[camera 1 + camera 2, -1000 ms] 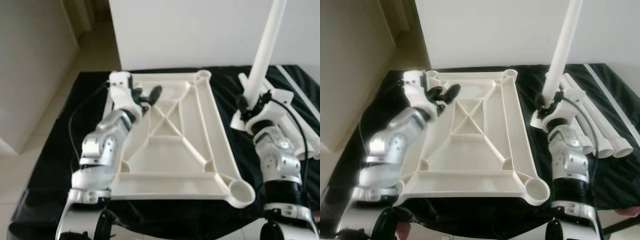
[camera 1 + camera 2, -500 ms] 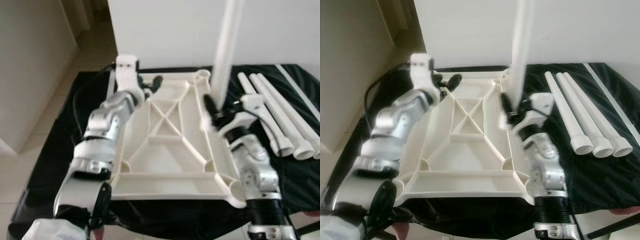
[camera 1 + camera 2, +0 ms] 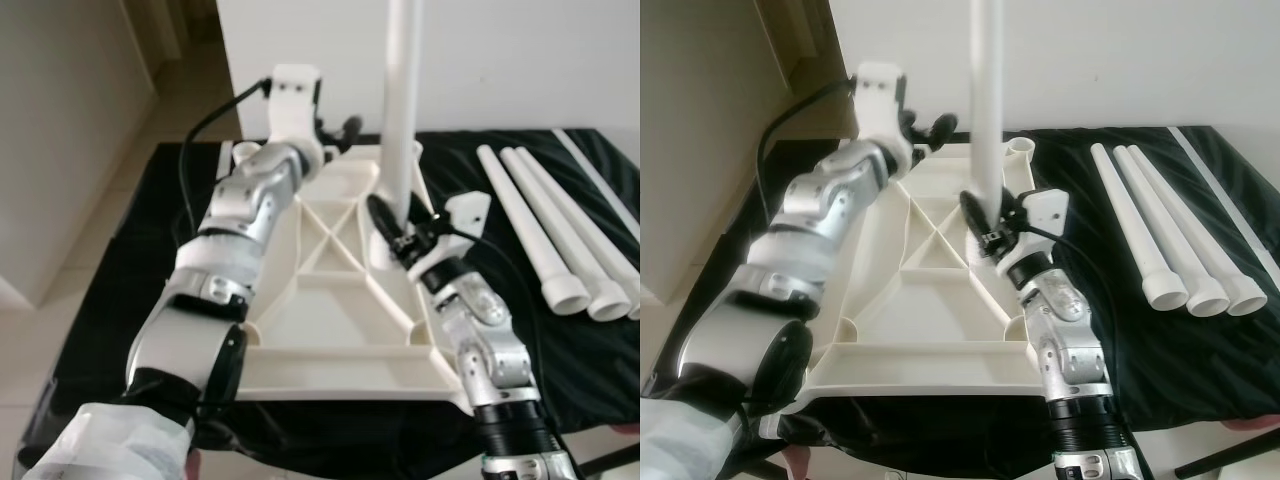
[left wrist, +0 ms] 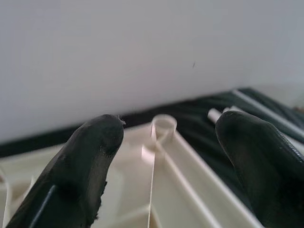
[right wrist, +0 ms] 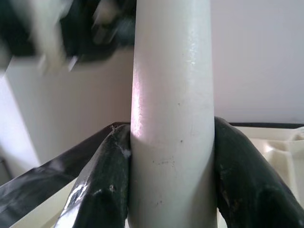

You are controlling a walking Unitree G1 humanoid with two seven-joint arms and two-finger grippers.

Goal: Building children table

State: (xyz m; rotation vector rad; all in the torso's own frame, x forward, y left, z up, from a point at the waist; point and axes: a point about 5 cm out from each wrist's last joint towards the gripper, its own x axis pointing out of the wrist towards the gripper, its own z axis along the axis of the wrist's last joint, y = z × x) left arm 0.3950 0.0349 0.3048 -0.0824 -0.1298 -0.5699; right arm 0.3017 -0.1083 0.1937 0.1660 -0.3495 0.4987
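Within the last second the right gripper (image 3: 392,228) has carried its upright leg (image 3: 402,110) from beside the tabletop (image 3: 335,300) to over it, still high up and well short of the far-right socket (image 3: 1017,147), so insertion doesn't look close. Its fingers pinch the leg's lower end. The left gripper (image 3: 923,125) hovers at the far edge, fingers spread, holding nothing.

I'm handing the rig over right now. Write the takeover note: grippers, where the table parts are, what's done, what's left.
Right gripper: shut on a white table leg, held upright over the upturned tabletop.
Left gripper: open, empty, hovering over the tabletop's far edge.
Parts: tabletop lies underside up on the black cloth; three more legs lie side by side on the cloth at the robot's right.
Done: one leg picked up.
Left: I see no leg standing in a corner socket yet, so likely all four are still to fit.
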